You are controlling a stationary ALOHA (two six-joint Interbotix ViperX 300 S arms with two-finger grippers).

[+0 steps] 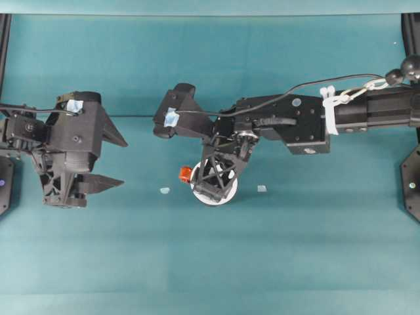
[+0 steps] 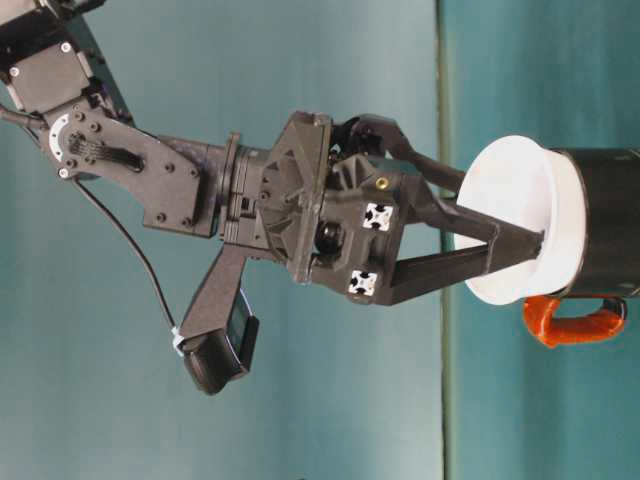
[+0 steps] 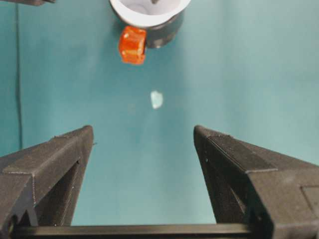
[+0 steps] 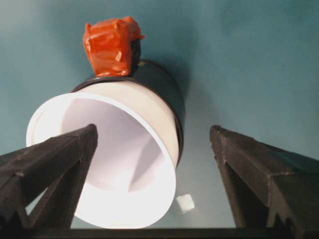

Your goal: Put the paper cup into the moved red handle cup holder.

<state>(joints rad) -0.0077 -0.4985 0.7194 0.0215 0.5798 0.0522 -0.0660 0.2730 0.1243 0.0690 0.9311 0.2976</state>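
your left gripper (image 1: 125,161) sits high over the teal table (image 1: 315,249) at the left side, fingers spread wide with nothing between them, and bare cloth runs from it to the cups. at centre, the paper cup (image 4: 124,159) sits nested in the red handle cup holder (image 4: 164,94), its rim above the holder's edge. your right gripper (image 4: 152,149) reaches in from the right, pointing down, fingers spread, one inside the rim and one outside.
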